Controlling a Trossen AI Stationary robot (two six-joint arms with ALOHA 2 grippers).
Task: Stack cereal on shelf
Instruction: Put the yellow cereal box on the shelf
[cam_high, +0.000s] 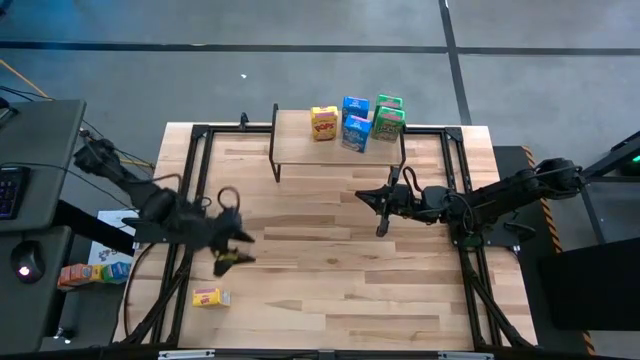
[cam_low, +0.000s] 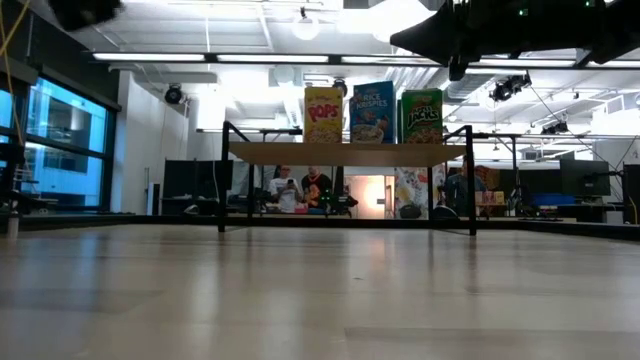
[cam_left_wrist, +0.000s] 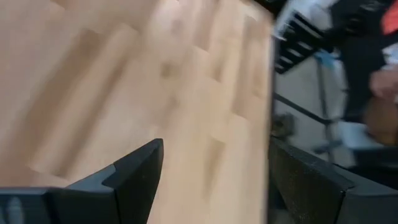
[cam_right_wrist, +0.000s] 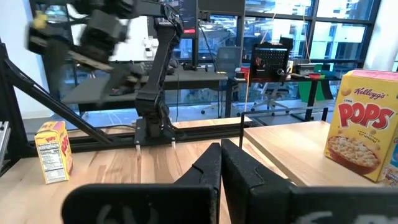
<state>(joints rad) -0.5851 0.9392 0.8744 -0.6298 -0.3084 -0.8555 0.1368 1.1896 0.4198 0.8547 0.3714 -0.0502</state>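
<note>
Five cereal boxes stand on the shelf (cam_high: 300, 148) at the table's far side: one yellow (cam_high: 323, 123), two blue (cam_high: 355, 108) (cam_high: 356, 133) and two green (cam_high: 389, 103) (cam_high: 387, 126). A sixth, yellow box (cam_high: 210, 297) stands on the tabletop near the front left; it also shows in the right wrist view (cam_right_wrist: 53, 151). My left gripper (cam_high: 238, 250) hangs open and empty above the table, a little to the far right of that box; its fingers (cam_left_wrist: 140, 174) stand wide apart. My right gripper (cam_high: 368, 198) is shut and empty in front of the shelf, pointing toward the table's left.
A black metal frame (cam_high: 195, 180) runs along the table's left, right and far sides. The shelf's black legs (cam_high: 275, 165) stand on the tabletop. Bare wood lies between the two grippers and along the front. People show in the room beyond the table (cam_low: 300, 188).
</note>
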